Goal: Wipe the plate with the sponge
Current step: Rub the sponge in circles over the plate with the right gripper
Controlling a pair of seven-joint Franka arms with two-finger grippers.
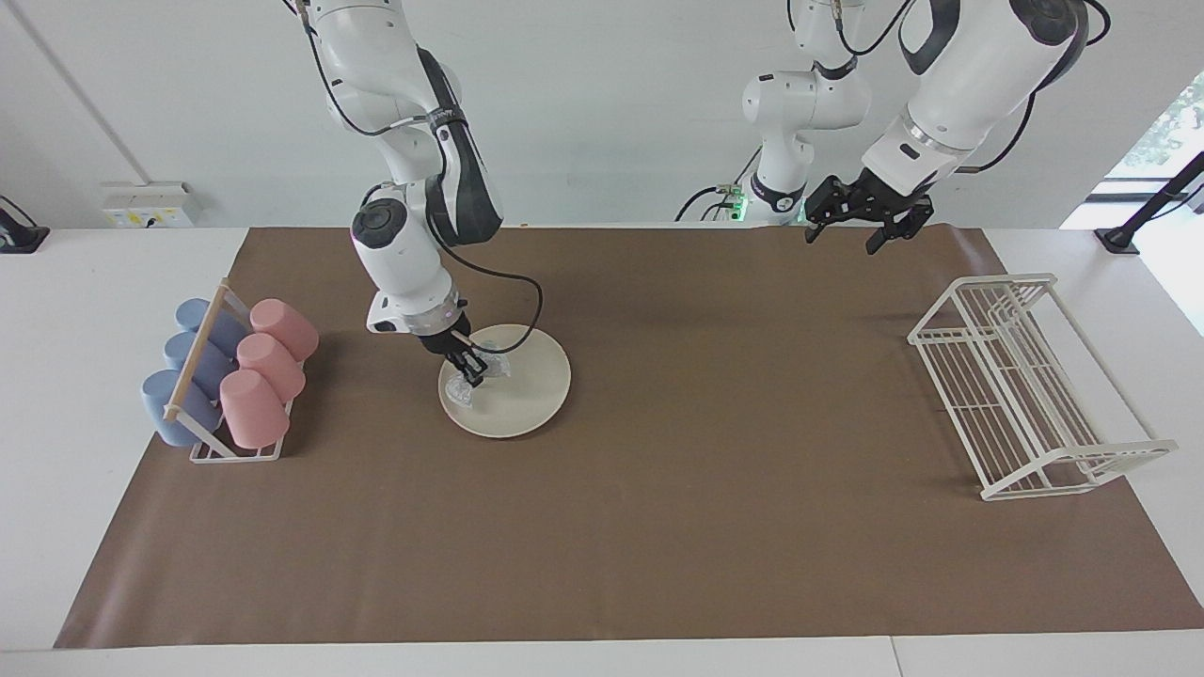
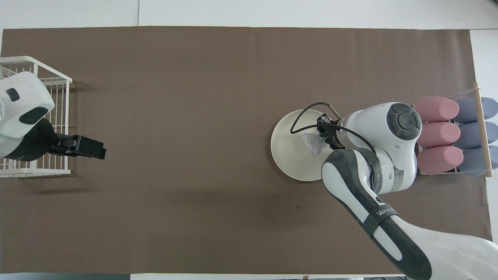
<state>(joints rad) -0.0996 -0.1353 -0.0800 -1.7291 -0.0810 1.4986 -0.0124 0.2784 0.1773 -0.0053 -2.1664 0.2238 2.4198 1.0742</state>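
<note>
The cream-white plate [image 1: 527,390] [image 2: 288,151] lies flat on the brown mat, beside the cup rack. My right gripper [image 1: 467,369] [image 2: 323,136] is shut on the silvery sponge [image 1: 460,387] [image 2: 313,142] and presses it onto the part of the plate that lies toward the cup rack. The right arm covers that side of the plate in the overhead view. My left gripper [image 1: 840,241] [image 2: 97,150] hangs open and holds nothing, in the air over the mat beside the white wire rack.
A rack of pink and blue cups [image 1: 235,376] [image 2: 451,132] lies at the right arm's end of the mat, close to the plate. A white wire rack [image 1: 1025,385] [image 2: 58,97] stands at the left arm's end. The brown mat [image 1: 658,470] covers the table.
</note>
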